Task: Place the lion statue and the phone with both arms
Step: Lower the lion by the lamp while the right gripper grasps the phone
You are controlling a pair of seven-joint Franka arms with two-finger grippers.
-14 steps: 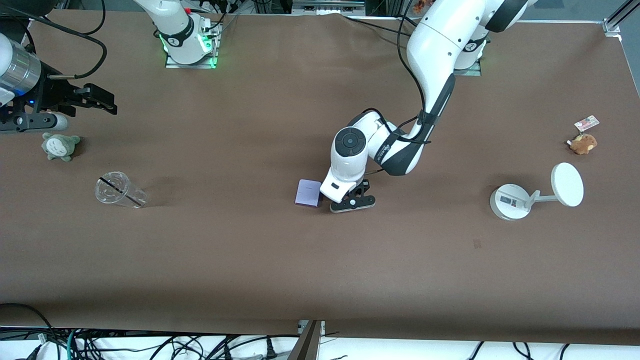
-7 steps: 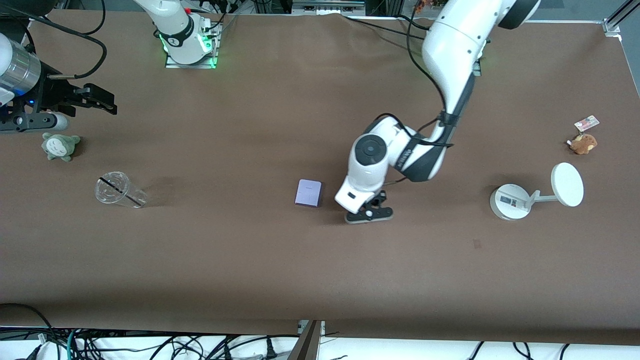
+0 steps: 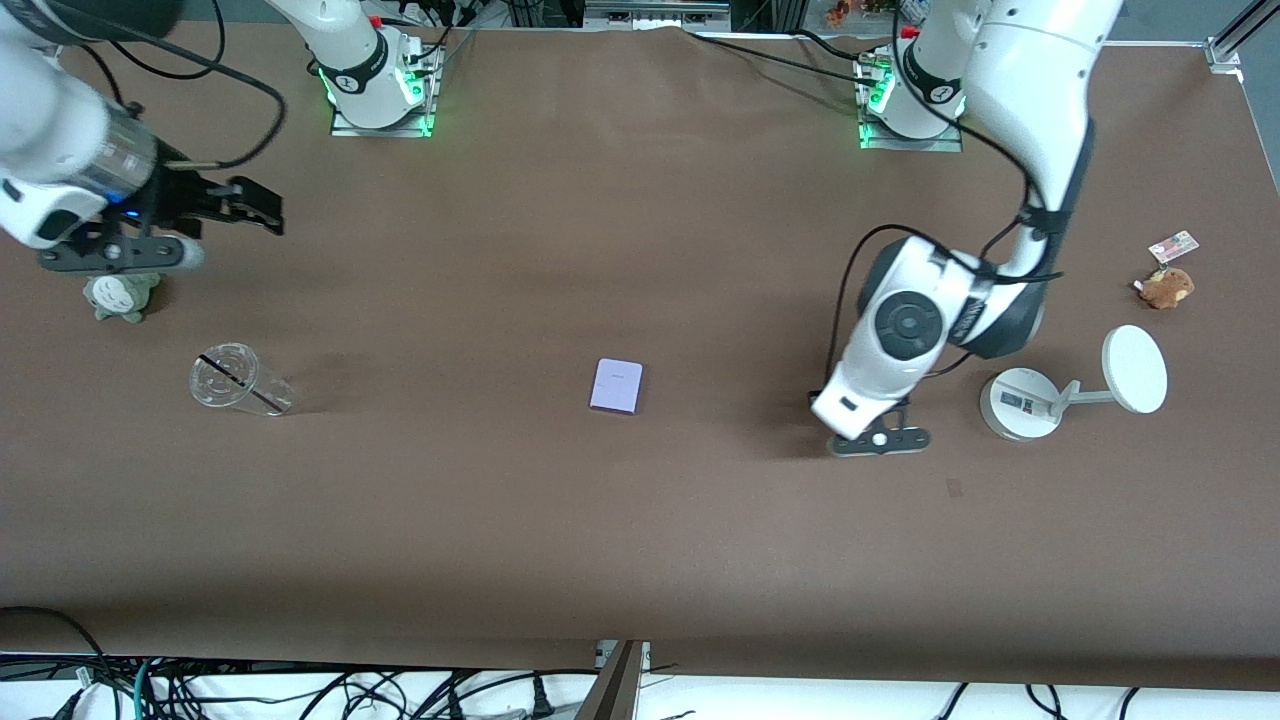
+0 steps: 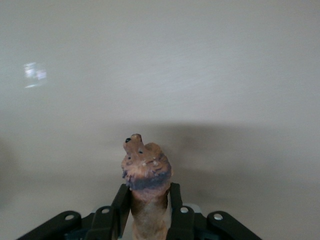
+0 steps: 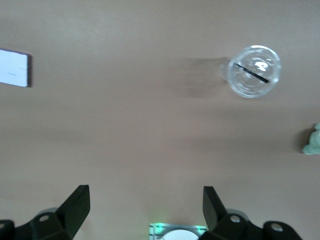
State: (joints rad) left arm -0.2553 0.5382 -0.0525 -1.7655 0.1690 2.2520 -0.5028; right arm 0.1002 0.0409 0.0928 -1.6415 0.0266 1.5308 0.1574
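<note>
Brown matte paper covers the table. Nearest to the front camera, the left gripper hangs low over the table near one white round-based stand with a disc; its jaws are closed on one small rough orange-brown lion statue. One flat, pale lavender phone lies near the table's middle. One clear plastic cup lies toward the right arm's end. Farther are one grey-green plush and one brown plush. The right gripper, jaws wide and empty, is over the grey-green plush.
</note>
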